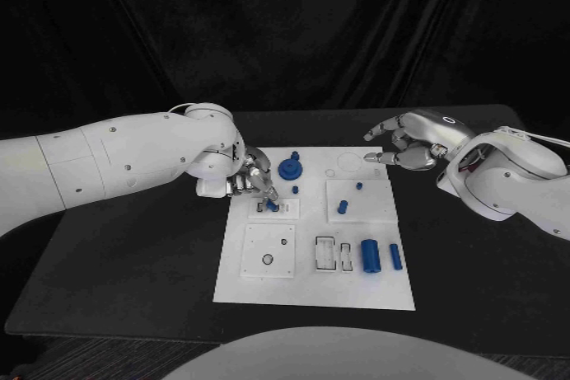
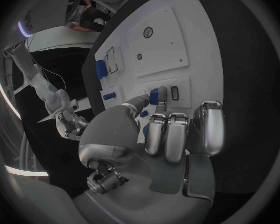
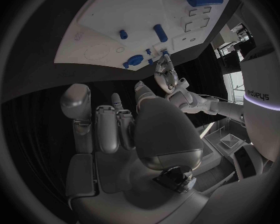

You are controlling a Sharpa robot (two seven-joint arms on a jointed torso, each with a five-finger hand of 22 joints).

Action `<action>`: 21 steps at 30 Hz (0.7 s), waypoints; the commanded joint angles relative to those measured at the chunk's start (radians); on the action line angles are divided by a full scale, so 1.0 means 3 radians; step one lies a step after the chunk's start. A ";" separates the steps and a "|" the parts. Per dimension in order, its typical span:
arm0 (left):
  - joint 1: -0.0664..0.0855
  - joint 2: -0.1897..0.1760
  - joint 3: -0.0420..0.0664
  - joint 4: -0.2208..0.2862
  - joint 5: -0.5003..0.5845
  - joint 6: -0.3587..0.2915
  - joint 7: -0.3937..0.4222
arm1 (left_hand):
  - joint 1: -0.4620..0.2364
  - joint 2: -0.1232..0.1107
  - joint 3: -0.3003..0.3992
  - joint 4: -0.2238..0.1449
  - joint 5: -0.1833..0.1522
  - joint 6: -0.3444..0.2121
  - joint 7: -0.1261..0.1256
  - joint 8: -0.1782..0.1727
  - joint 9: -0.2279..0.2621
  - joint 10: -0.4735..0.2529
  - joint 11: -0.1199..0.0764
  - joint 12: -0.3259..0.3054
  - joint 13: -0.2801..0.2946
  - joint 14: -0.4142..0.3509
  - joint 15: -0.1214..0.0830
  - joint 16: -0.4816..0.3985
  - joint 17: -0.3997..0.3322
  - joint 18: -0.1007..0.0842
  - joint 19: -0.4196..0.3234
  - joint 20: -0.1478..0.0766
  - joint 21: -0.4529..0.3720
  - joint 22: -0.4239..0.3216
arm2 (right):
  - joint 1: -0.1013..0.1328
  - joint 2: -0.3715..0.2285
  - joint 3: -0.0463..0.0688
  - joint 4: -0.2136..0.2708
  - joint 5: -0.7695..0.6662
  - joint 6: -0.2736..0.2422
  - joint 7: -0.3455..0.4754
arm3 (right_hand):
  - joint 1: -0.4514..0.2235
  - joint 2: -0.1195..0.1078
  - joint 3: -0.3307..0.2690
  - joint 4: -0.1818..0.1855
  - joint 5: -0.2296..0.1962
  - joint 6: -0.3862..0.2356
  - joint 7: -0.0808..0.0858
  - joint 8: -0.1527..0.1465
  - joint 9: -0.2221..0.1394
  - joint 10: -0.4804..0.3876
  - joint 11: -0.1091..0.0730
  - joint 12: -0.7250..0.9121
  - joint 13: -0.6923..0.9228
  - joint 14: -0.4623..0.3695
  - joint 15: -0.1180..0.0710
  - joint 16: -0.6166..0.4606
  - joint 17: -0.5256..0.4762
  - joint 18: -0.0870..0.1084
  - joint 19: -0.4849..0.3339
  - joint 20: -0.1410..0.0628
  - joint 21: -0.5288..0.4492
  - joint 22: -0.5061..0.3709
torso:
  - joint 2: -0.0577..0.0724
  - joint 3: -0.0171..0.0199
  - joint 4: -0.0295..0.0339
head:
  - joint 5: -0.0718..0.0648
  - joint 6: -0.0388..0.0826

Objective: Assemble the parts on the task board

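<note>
Blue part (image 1: 272,204) pinched at a tilt between thumb and fingertip of left hand (image 1: 247,180), over small plate (image 1: 287,207) on left-middle of board (image 1: 315,293). Long axis slanted. Right hand (image 1: 408,143) far right, well apart, fingers loosely curled, empty.

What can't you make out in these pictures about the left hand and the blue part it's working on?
- Head view: left hand covers most of the small blue part; its shape and seating are unclear.
- Left wrist view: fingertips hide the part's lower end.
- Right wrist view: task board holes too small to read.
</note>
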 commanded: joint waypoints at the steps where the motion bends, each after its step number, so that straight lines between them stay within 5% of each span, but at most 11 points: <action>1: -0.0007 -0.0004 0.0002 0.0018 0.0011 -0.0109 0.0009 | -0.0036 0.0003 0.0036 0.0001 0.0015 0.0004 0.0005 -0.0014 0.0005 0.0348 -0.0014 0.0012 0.0877 0.0347 -0.0020 0.0009 0.0878 0.0029 -0.0021 -0.0005 -0.0012 0.0234 | -0.0009 -0.0006 0.0002 0.0005 0.0046 0.0052 -0.0070 | 0.0010 0.0025 0.0001 -0.0018 0.0014 0.0018 -0.0002 -0.0014 -0.0005 0.0018 0.0017 -0.0019 0.0551 0.0164 0.0027 -0.0010 0.0299 0.0047 -0.0025 0.0009 -0.0013 0.0360 | 0.0000 -0.0001 0.0001 | 0.0001 -0.0001; 21: -0.0068 -0.0048 0.0002 0.0085 0.0011 -0.0219 -0.0014 | -0.0094 0.0018 0.0101 0.0026 0.0015 -0.0017 0.0019 -0.0053 0.0021 0.0348 -0.0005 0.0012 0.0877 0.0347 -0.0015 0.0009 0.0878 0.0029 -0.0016 -0.0001 -0.0017 0.0237 | -0.0012 -0.0013 0.0002 -0.0001 0.0090 0.0110 -0.0084 | 0.0032 0.0039 0.0001 -0.0039 0.0025 0.0025 -0.0001 -0.0024 -0.0016 -0.0037 0.0019 -0.0075 0.0496 0.0145 0.0031 -0.0064 0.0250 0.0060 -0.0052 0.0014 -0.0100 0.0339 | -0.0004 0.0000 -0.0009 | 0.0014 -0.0001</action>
